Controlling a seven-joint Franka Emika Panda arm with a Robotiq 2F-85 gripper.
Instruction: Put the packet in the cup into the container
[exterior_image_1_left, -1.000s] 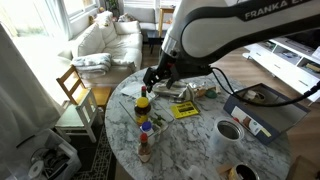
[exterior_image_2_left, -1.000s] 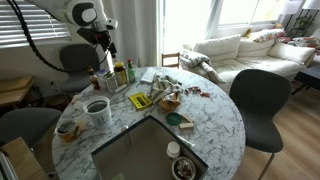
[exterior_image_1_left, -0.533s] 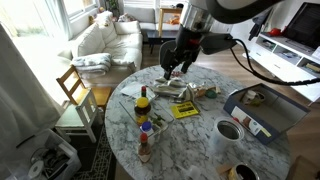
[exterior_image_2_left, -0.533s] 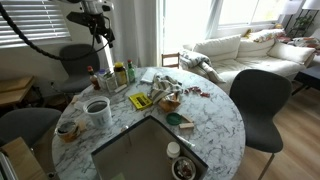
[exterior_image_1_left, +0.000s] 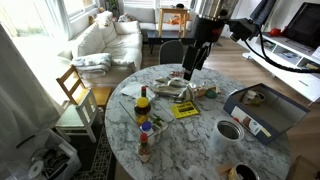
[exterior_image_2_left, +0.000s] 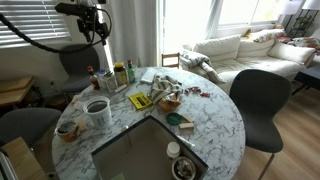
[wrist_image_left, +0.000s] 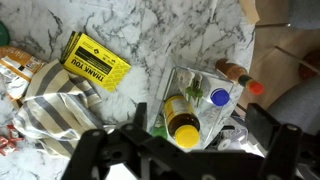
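My gripper hangs high over the round marble table, open and empty; it also shows in an exterior view. In the wrist view its jaws frame the bottles below. A small round cup with something green in it, likely the packet, stands near the big box; it is too small to make out clearly. The shallow tray of mixed small items lies near the table's edge, also in an exterior view. The gripper is well above and apart from cup and tray.
Four bottles stand under the gripper; the yellow cap shows from above. A flat yellow packet lies beside the tray. A large grey-blue box, a white mug and a dark cup are nearby. Chairs ring the table.
The gripper has risen further above the bottles and shifted a little sideways. Nothing on the table has moved.
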